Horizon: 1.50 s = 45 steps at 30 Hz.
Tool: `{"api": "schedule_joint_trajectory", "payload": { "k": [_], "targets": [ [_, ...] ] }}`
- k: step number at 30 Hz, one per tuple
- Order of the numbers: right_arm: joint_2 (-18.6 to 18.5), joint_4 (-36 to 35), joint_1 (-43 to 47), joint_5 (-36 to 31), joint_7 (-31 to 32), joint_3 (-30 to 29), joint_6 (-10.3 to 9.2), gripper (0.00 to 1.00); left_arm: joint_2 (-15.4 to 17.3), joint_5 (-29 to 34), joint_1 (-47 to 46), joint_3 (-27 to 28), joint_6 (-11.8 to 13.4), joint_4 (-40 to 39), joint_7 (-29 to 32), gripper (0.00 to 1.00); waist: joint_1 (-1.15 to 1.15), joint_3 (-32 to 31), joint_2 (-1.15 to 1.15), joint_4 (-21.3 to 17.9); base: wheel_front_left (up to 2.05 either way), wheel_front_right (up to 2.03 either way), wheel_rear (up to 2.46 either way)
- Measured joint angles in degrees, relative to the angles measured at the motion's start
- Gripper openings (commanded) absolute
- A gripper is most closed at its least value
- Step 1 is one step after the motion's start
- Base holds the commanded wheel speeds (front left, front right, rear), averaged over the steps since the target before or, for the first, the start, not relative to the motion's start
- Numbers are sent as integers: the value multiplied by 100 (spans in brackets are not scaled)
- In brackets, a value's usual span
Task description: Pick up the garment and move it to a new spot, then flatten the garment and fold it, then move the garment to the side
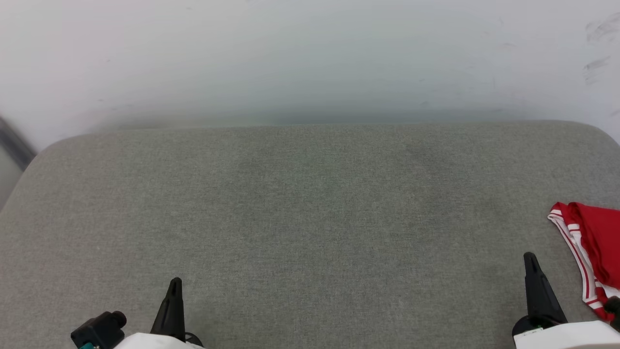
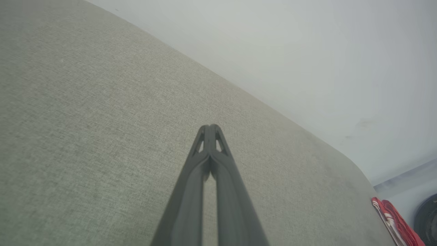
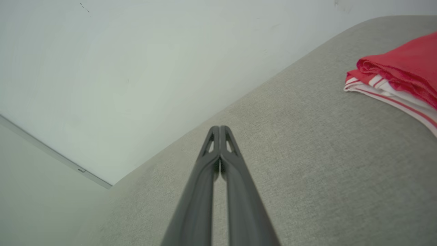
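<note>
The red garment with red-and-white striped trim lies folded at the right edge of the grey padded surface, partly cut off by the head view's border. It also lies at the upper right of the right wrist view as the garment, and as a thin red strip, the garment, in the left wrist view. My right gripper is shut, empty, just left of the garment and apart from it. My left gripper is shut and empty at the lower left. Both grippers show tips pressed together: left gripper, right gripper.
A pale wall rises behind the surface's far edge. The surface has rounded far corners. A dark round object stands past the surface's right end in the left wrist view.
</note>
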Motion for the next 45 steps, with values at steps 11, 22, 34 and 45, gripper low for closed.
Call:
{"api": "schedule_joint_trajectory", "payload": {
  "k": [11, 22, 34, 45],
  "targets": [
    [-19, 132, -177, 887, 193, 9, 0, 0, 38, -953, -205, 71, -75, 105, 199, 0, 0, 10, 0, -19, 0, 0, 0],
    [-29, 243, -324, 1680, 386, 7, -1, 0, 49, -1803, -344, 123, -145, 230, 378, 0, 0, 19, 0, -37, 0, 0, 0],
    [-36, 375, -518, 2561, 625, -7, -1, 0, 54, -2748, -551, 202, -220, 339, 609, 0, 0, 32, 0, -61, 0, 0, 0],
    [-38, 478, -639, 3181, 781, -29, -2, 0, 54, -3405, -680, 274, -294, 443, 769, 0, 0, 42, 0, -80, 0, 0, 0]
  ]
}}
